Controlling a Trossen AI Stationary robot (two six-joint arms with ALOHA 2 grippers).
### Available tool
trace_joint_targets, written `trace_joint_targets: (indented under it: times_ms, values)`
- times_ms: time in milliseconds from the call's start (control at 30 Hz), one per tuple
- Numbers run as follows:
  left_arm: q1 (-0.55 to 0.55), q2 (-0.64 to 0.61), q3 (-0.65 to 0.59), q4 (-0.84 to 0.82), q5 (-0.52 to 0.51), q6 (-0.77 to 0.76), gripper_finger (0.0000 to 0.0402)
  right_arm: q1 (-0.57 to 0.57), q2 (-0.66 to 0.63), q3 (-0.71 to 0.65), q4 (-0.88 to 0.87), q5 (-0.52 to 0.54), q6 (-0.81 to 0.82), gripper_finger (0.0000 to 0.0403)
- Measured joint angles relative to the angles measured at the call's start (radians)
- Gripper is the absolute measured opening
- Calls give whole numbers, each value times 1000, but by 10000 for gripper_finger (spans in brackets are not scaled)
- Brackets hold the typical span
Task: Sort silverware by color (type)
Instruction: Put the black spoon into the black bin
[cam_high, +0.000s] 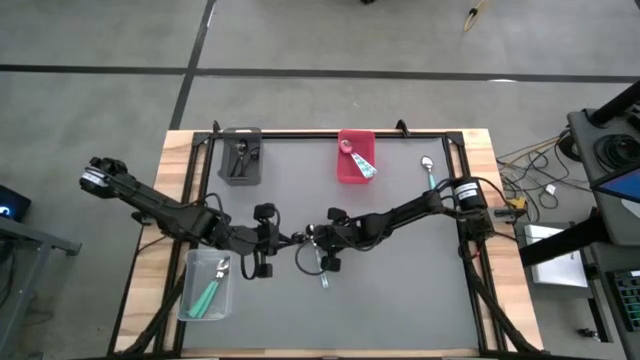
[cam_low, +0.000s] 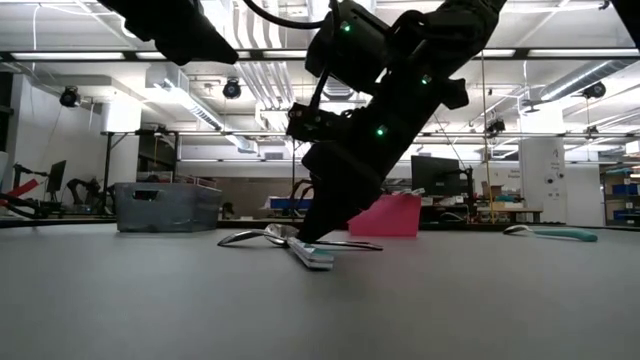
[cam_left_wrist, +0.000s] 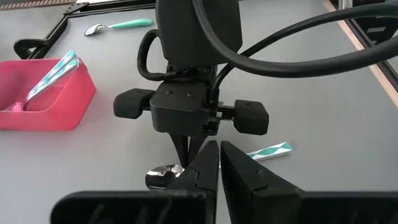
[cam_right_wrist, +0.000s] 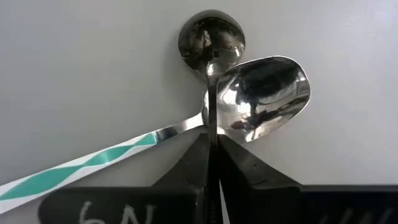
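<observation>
Item: right hand (cam_right_wrist: 212, 146), mid-surface. We are seeing it pressed down to the surface (cam_high: 400, 280) with its fingers pinched together on a thin metal stem, which we are reading as the handle of a round silver spoon (cam_right_wrist: 211, 38). That spoon's round bowl is lying straight ahead of the fingertips, its long axis running in line with the hand.

Item: striped spoon (cam_right_wrist: 258, 93). We are finding it crossed under the round spoon right at the fingertips, the shiny bowl sitting just ahead and to one side, the teal-and-white handle trailing back obliquely past the hand. The two axes are meeting at a slant, and the crossing point is touching the pinch; we cannot tell whether the fingers are also catching the striped spoon's neck.

Judgement: we are treating the crossing as the thing the lift depends on, since raising the round spoon may drag the striped one along.

Item: left hand (cam_left_wrist: 219, 165). We are seeing it closed and empty, hovering just beside the right hand, pointing toward it; the right hand is the nearer of the two to both spoons.
</observation>
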Motion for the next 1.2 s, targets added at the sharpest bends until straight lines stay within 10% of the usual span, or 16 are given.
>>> trace_joint_targets:
  times_ms: [500, 800, 1200]
  values:
    - [-23, -2, -25, 4, -47, 1, 0, 3, -149, -88, 33, -14, -40, 9]
    - [-90, -31, -26, 135, -29, 191, 0, 2, -313, -379, 603, -224, -45, 9]
    - [-112, -133, -29, 289, 255, 397, 0, 4, -377, -484, 1088, -466, -93, 9]
